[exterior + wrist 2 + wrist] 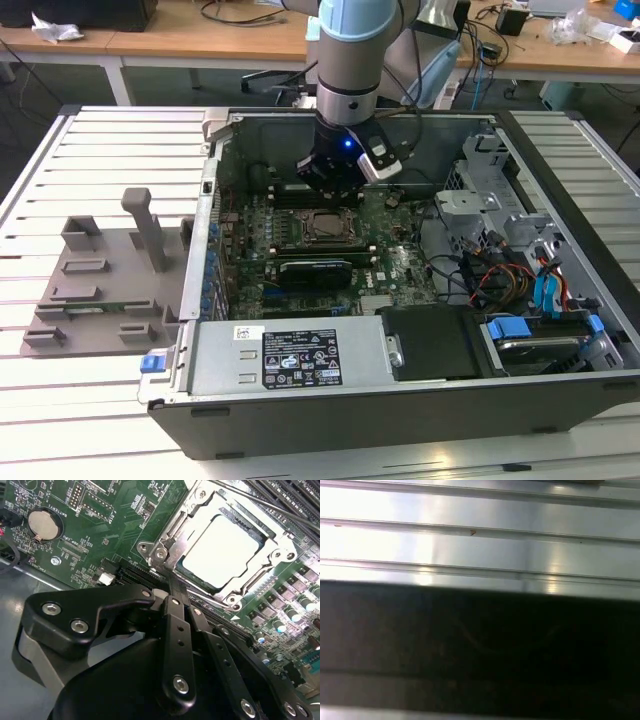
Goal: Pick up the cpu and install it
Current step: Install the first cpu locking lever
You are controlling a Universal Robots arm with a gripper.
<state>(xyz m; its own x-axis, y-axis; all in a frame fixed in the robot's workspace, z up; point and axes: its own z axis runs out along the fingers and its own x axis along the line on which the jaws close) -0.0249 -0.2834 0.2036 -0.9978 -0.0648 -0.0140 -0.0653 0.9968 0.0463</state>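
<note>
Open computer case (400,380) lying flat on a slatted metal surface (90,130), motherboard (400,265) facing up. Arm coming down from above, gripper (335,172) hovering inside the case right over the upper edge of the socket frame (318,228). Blue light glowing on the wrist.

In the second wrist view, cpu (222,550) sitting flat in the socket frame (165,545), silvery top blown out bright by the light, metal frame wrapped around all four sides. Gripper (175,597) just beside the near edge of that frame, black linkage bars running together toward the tip. Jaws look pressed together, pinching nothing, though the very tips are tucked against the frame edge and hard to make out. Coin battery (45,524) on the green board well off to the side.

Grey plastic tray (100,290) with upright posts parked on the surface at the exterior view's left, outside the case. Drive bays and a tangle of coloured cables (500,275) at the exterior view's right. First wrist view just catching shiny slats (480,545) and a dark band.
</note>
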